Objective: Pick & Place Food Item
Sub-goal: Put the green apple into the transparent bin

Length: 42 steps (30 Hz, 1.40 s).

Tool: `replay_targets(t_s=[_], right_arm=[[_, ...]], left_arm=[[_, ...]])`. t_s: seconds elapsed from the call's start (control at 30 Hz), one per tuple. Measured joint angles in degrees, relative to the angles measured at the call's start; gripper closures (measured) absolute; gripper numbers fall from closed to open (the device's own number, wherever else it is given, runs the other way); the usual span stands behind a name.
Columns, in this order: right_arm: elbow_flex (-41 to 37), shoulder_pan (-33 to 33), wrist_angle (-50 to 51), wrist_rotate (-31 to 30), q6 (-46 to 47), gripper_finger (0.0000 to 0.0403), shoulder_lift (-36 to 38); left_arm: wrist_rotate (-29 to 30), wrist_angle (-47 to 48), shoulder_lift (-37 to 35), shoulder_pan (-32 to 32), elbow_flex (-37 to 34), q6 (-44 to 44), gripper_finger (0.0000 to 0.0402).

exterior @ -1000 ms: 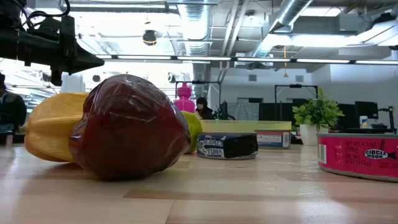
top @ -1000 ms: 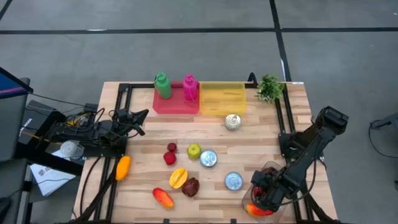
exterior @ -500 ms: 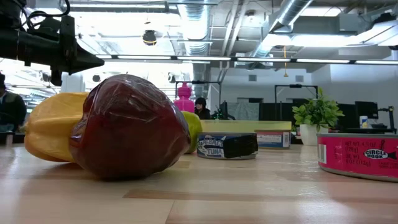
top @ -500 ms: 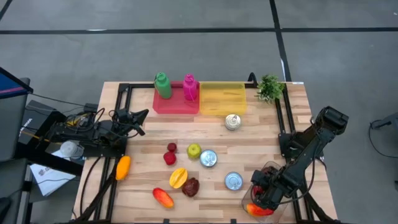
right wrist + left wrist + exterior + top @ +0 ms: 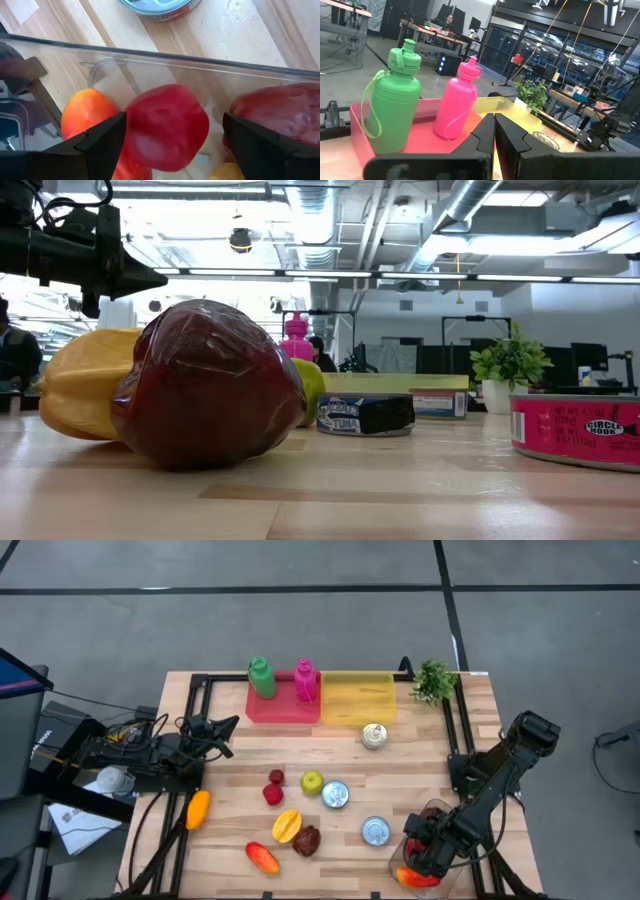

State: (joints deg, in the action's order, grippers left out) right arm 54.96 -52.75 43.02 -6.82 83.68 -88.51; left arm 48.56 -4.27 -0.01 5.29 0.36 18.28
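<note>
Bright overhead lighting, soft shadows (right wrist view blurred, close-up).

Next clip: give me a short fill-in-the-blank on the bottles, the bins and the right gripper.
The green plastic bottle and the pink plastic bottle stand in the ____ tray.
The yellow tray sits beside a small potted ____.
The right gripper hangs with fingers ____ above a red fruit in the clear plastic bin.

Missing: red; plant; open
</note>
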Motion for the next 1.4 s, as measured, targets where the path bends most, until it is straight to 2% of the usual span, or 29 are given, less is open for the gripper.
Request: replay_targets(t_s=[0.23, 0.4, 0.47, 0.53, 0.63, 0.73, 0.87, 1.0, 1.2, 1.4], right_arm=[[3.3, 1.6, 0.7, 9.0, -5.4, 0.0077, 3.9], [8.0, 4.9, 9.7, 9.3, -7.7, 0.0077, 11.8], [10.0, 7.1, 14.1, 6.2, -9.7, 0.0077, 15.0], [12.1, 9.9, 16.9, 0.3, -13.6, 0.0077, 17.9], [14.1, 15.6, 18.3, -9.4, -24.1, 0.0077, 21.1], [15.4, 23.3, 18.0, -15.3, -36.4, 0.0077, 21.7], [15.9, 34.5, 13.9, -15.7, -52.7, 0.0077, 18.9], [15.8, 41.7, 6.3, -13.9, -67.8, 0.0077, 13.7], [15.8, 46.0, -7.6, -8.1, -85.0, 0.0077, 4.5], [16.4, 48.3, -21.1, 0.7, -90.3, 0.0077, -5.4]], left_arm=[[0.0, 0.0, 0.0, 0.0, 0.0, 0.0, 0.0401], [0.0, 0.1, 0.0, 0.0, 0.0, 0.0, 0.0401], [0.0, 0.1, 0.0, 0.0, 0.0, 0.0, 0.0401], [0.0, 0.2, 0.0, 0.0, 0.0, 0.0, 0.0401], [0.0, 0.2, 0.0, 0.0, 0.0, 0.0, 0.0401], [0.0, 0.2, 0.0, 0.0, 0.0, 0.0, 0.0401], [0.0, 0.3, 0.0, 0.0, 0.0, 0.0, 0.0401], [0.0, 0.3, 0.0, 0.0, 0.0, 0.0, 0.0401], [0.0, 0.3, 0.0, 0.0, 0.0, 0.0, 0.0401], [0.0, 0.3, 0.0, 0.0, 0.0, 0.0, 0.0401]])
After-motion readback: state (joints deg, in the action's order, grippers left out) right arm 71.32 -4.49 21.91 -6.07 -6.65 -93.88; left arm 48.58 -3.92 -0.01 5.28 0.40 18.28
